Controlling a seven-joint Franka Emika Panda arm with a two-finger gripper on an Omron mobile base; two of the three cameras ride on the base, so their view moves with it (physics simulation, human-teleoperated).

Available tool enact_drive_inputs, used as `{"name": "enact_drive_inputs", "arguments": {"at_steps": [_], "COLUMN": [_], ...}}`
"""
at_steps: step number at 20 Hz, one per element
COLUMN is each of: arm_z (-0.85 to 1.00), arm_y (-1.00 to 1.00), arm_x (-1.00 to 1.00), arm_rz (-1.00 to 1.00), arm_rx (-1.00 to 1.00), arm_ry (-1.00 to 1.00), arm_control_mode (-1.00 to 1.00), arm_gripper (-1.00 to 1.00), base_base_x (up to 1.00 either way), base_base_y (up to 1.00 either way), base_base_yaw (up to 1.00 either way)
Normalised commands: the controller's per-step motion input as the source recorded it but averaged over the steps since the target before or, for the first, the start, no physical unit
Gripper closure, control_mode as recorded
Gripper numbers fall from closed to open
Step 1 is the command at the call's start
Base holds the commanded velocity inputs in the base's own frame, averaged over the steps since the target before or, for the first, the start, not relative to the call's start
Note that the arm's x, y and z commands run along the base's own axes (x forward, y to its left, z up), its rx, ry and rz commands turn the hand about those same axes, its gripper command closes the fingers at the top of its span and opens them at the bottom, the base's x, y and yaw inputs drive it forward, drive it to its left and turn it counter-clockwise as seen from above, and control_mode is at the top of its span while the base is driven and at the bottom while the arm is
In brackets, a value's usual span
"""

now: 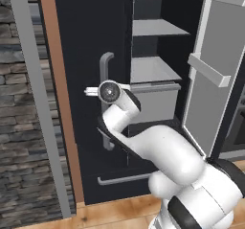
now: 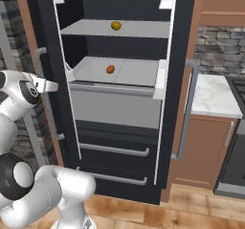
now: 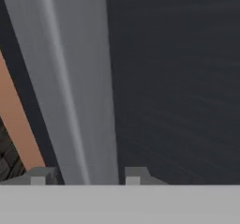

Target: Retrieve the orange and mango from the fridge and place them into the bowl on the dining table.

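The dark fridge (image 2: 184, 31) stands with its inside showing. A yellowish fruit, which I take for the mango (image 2: 116, 25), lies on the upper grey shelf. A small orange-coloured fruit, seemingly the orange (image 2: 110, 69), lies on the shelf below it. My gripper (image 1: 90, 91) (image 2: 51, 85) is at the left door's grey bar handle (image 1: 106, 60) (image 2: 39, 55). In the hand view the handle (image 3: 79, 92) runs between the fingertips (image 3: 40, 176) of the gripper (image 3: 86, 176), which looks shut on it. The bowl and the dining table are out of view.
The fridge's right door (image 1: 215, 65) hangs open, its inner bins facing the arm. Lower drawers (image 2: 115, 151) sit under the shelves. A stone wall (image 1: 19, 103) is on the left; a white-topped brown cabinet (image 2: 215, 96) and a dark stove (image 2: 234, 151) are on the right.
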Motion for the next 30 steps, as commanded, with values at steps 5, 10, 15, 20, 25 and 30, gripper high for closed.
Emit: {"name": "enact_drive_inputs", "arguments": {"at_steps": [5, 10, 15, 20, 25, 30], "arm_z": [0.62, 0.03, 0.06, 0.62, 0.67, 0.48], "arm_y": [0.61, 0.89, 0.74, -0.25, -0.65, -1.00], "arm_x": [-0.67, -0.11, -0.05, -0.88, -0.97, -0.64], "arm_rz": [0.00, 0.00, 0.00, 0.00, -0.04, -0.05], "arm_rx": [-0.09, -0.11, -0.07, 0.06, 0.23, 0.28], "arm_ry": [-0.02, -0.03, 0.01, -0.09, -0.46, -0.08], "arm_control_mode": [-1.00, -1.00, -1.00, -1.00, -1.00, -1.00], "arm_gripper": [1.00, -1.00, -1.00, -1.00, -1.00, -1.00], "base_base_x": [0.00, 0.00, 0.00, 0.00, 0.00, 0.00], "base_base_y": [0.00, 0.00, 0.00, 0.00, 0.00, 0.00], "base_base_yaw": [0.00, 0.00, 0.00, 0.00, 0.00, 0.00]}}
